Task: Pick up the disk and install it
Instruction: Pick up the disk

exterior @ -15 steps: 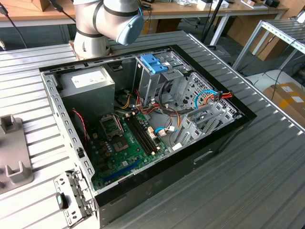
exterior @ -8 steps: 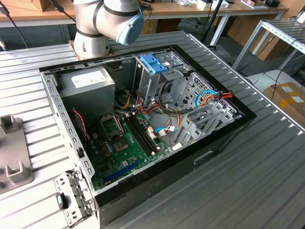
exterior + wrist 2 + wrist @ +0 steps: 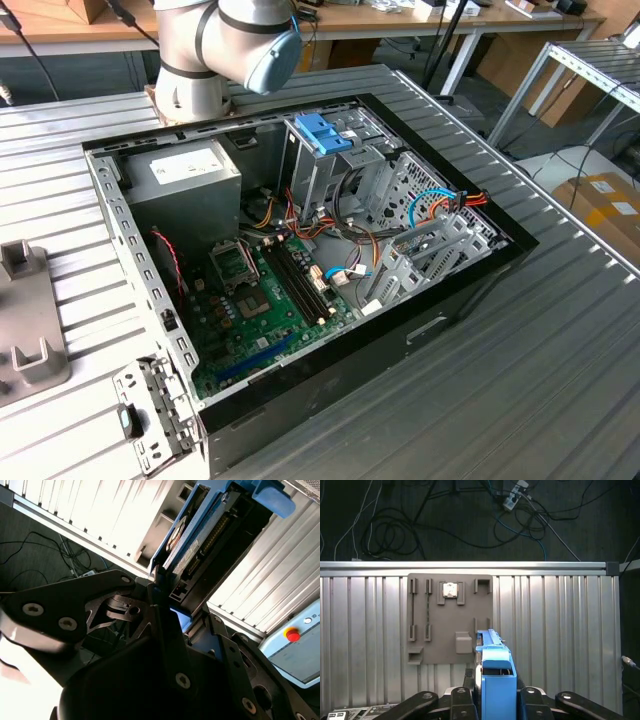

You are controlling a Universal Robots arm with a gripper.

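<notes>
Ribbed aluminium slats form the table (image 3: 560, 380), and on it lies an open computer case (image 3: 470, 300) with black outer walls. Inside the case are a green motherboard (image 3: 260, 300), a grey power supply (image 3: 185, 175), loose coloured wires and a tall perforated metal cage (image 3: 305, 175) topped by a blue latch (image 3: 323, 133). The arm (image 3: 215, 50) rises from behind the case. A flat grey fixture plate (image 3: 450, 645) with raised slots and pegs rests on the slats. Beyond the table edge, tangled cables (image 3: 445, 520) lie on a dark floor.

In the second wrist view the disk (image 3: 200, 540) is a flat rectangular slab. It has a dark metal body, a row of connector pins along one end and glossy blue plastic rails that end in a blue tab. The gripper (image 3: 494, 695) is made of matte black bolted linkages, and its jaws are clamped on the disk's two flat sides at the end opposite the tab. In the first wrist view the disk is seen edge-on over the slats, overlapping the plate's near corner.
</notes>
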